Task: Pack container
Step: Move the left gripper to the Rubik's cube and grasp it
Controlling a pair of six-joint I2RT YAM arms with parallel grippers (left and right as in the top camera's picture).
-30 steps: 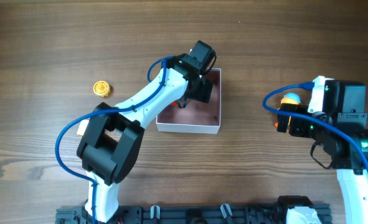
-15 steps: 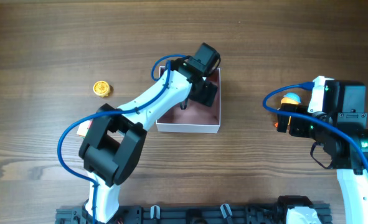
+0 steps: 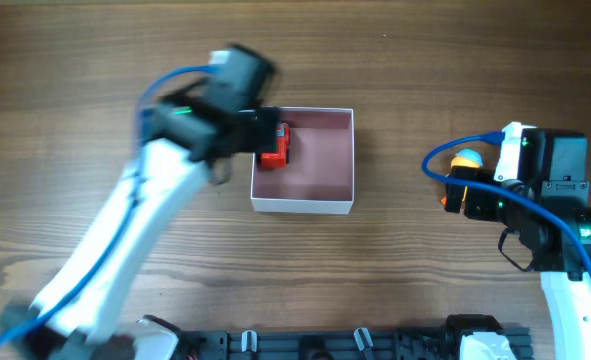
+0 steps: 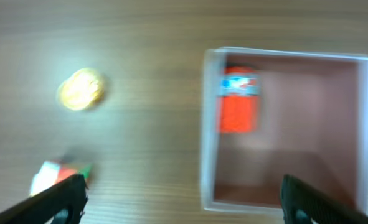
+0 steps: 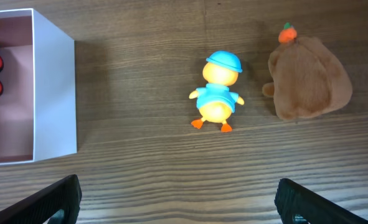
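Note:
The container [image 3: 325,150] is a square white-walled box with a pink inside, at mid-table. A red toy car [image 3: 273,146] lies inside it by the left wall. My left gripper [image 3: 262,130] is blurred with motion, over the container's left edge. In the left wrist view my left gripper [image 4: 184,202] is open wide and empty, with the container [image 4: 308,118] and the car [image 4: 238,99] ahead of it. My right gripper [image 5: 180,199] is open and empty over bare wood, right of the container [image 5: 53,93]. A yellow duck toy [image 5: 216,93] lies ahead of it.
A brown plush toy [image 5: 308,78] lies right of the duck. A round yellow toy [image 4: 81,89] and a white, red and green toy [image 4: 56,175] lie on the wood left of the container. The duck [image 3: 465,158] shows partly beside the right arm.
My left arm has swung up and to the left, out of the container. The red car now shows lying inside. The right arm has not moved.

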